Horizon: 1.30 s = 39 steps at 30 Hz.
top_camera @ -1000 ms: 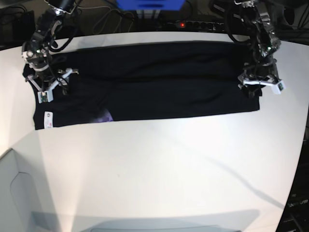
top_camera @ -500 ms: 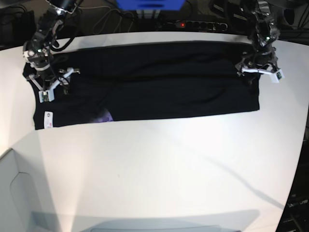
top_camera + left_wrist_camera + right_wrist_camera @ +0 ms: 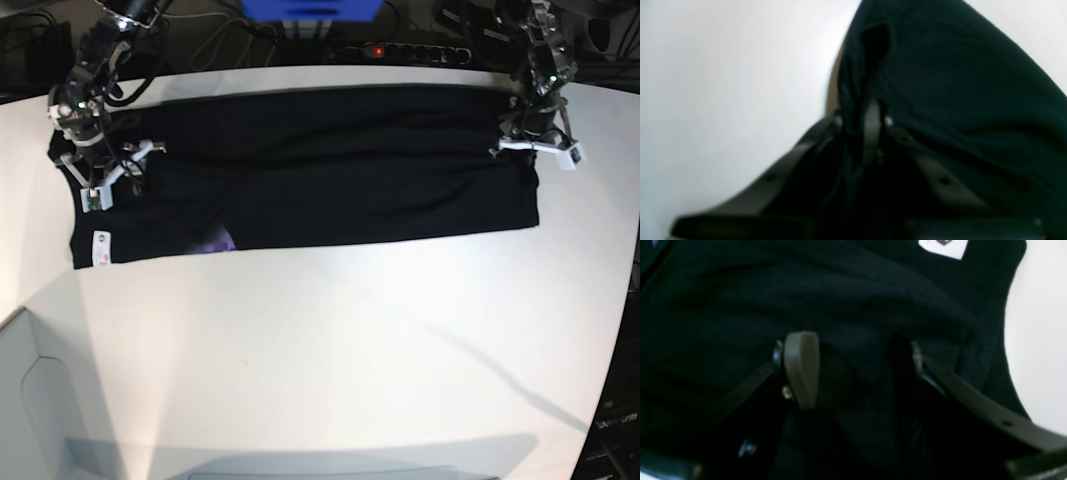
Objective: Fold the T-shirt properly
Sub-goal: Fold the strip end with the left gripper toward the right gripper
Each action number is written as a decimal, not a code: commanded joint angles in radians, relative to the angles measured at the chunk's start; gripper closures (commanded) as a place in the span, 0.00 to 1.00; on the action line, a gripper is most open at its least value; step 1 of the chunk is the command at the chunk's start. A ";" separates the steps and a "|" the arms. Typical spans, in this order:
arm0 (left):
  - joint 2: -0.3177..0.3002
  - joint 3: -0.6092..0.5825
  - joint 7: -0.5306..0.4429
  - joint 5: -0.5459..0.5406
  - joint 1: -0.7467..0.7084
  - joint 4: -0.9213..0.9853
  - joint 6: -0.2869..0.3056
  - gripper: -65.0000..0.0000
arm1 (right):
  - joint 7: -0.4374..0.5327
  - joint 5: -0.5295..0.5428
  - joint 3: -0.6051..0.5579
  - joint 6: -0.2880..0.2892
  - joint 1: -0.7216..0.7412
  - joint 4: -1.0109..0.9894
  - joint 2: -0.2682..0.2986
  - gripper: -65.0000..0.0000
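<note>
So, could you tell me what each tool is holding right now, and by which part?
The left tool is shut on a fold of the T-shirt at its edge. The right tool stands open over the cloth, holding nothing.

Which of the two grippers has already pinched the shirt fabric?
The left gripper, jaws shut on a fold of the T-shirt; the right gripper stands open.

Bright overhead light glares off the white counter (image 3: 330,340) — wrist views dim, blurred; base view curves at edges.
</note>
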<state>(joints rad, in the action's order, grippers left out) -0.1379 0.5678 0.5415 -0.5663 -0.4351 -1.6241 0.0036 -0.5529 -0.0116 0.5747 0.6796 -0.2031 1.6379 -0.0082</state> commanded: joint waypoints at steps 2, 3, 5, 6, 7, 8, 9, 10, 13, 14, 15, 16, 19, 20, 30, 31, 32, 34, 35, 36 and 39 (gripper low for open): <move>-0.010 0.007 0.005 0.010 -0.006 -0.026 -0.004 1.00 | 0.017 0.012 0.000 0.002 0.006 0.015 0.009 0.47; -0.010 0.007 0.005 0.010 -0.006 -0.038 -0.004 0.99 | 0.017 0.012 0.000 0.002 0.008 0.015 0.009 0.47; -0.009 0.007 0.005 0.010 -0.008 -0.083 -0.006 1.00 | 0.017 0.012 0.000 0.002 0.008 0.015 0.009 0.47; -0.007 0.007 0.005 0.010 -0.023 -0.112 -0.006 1.00 | 0.017 0.012 0.000 0.002 0.009 0.015 0.009 0.47; -0.007 0.005 0.005 0.010 -0.038 -0.147 -0.009 1.00 | 0.017 0.012 0.000 0.002 0.009 0.015 0.009 0.47; -0.006 0.001 0.005 0.010 -0.049 -0.183 -0.011 1.00 | 0.017 0.012 0.000 0.002 0.009 0.015 0.009 0.47; -0.001 -0.001 0.005 0.010 -0.060 -0.224 -0.014 1.00 | 0.017 0.012 0.000 0.002 0.009 0.015 0.009 0.47; 0.016 -0.001 0.005 0.010 -0.070 -0.264 -0.014 1.00 | 0.017 0.012 0.000 0.002 0.009 0.015 0.009 0.47; 0.063 -0.010 0.007 0.021 -0.094 -0.357 -0.009 1.00 | 0.017 0.012 0.000 0.002 0.009 0.017 0.009 0.47; 0.073 -0.029 0.007 0.021 -0.100 -0.376 -0.011 1.00 | 0.017 0.012 0.000 0.002 0.009 0.017 0.009 0.47; 0.074 -0.048 0.007 0.021 -0.106 -0.382 -0.014 1.00 | 0.017 0.012 0.000 0.002 0.009 0.017 0.009 0.47; 0.074 -0.079 0.007 0.021 -0.110 -0.384 -0.015 1.00 | 0.017 0.012 0.000 0.002 0.011 0.017 0.009 0.47; 0.077 -0.193 0.007 0.022 -0.109 -0.381 -0.017 1.00 | 0.017 0.012 0.000 0.002 0.011 0.017 0.009 0.47; 0.079 -0.237 0.005 0.022 -0.107 -0.381 -0.017 1.00 | 0.017 0.012 0.000 0.002 0.011 0.017 0.009 0.47; 0.083 -0.734 0.001 0.190 0.022 -0.376 -0.017 1.00 | 0.017 0.012 0.000 0.002 0.011 0.018 0.009 0.47; 0.085 -0.777 -0.001 0.219 0.034 -0.376 -0.017 1.00 | 0.017 0.012 0.000 0.002 0.011 0.018 0.009 0.47; 0.085 -0.822 0.002 0.245 0.054 -0.370 -0.017 1.00 | 0.017 0.012 0.000 0.002 0.011 0.018 0.009 0.47; 0.093 -0.892 0.004 0.271 0.091 -0.342 -0.017 1.00 | 0.017 0.012 0.000 0.002 0.011 0.018 0.009 0.47; 0.099 -0.912 0.004 0.274 0.107 -0.328 -0.017 1.00 | 0.017 0.012 0.000 0.002 0.011 0.018 0.009 0.47; 0.106 -0.925 0.005 0.276 0.123 -0.307 -0.018 1.00 | 0.017 0.012 0.000 0.002 0.011 0.018 0.009 0.47; 0.131 -0.931 0.005 0.276 0.152 -0.252 -0.018 1.00 | 0.017 0.012 0.000 0.002 0.011 0.018 0.009 0.47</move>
<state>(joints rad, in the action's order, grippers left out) -0.0154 -0.3607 0.5682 -0.2840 -0.2863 -1.8587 -0.0189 -0.5564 -0.0120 0.5732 0.6796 -0.1978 1.6379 -0.0082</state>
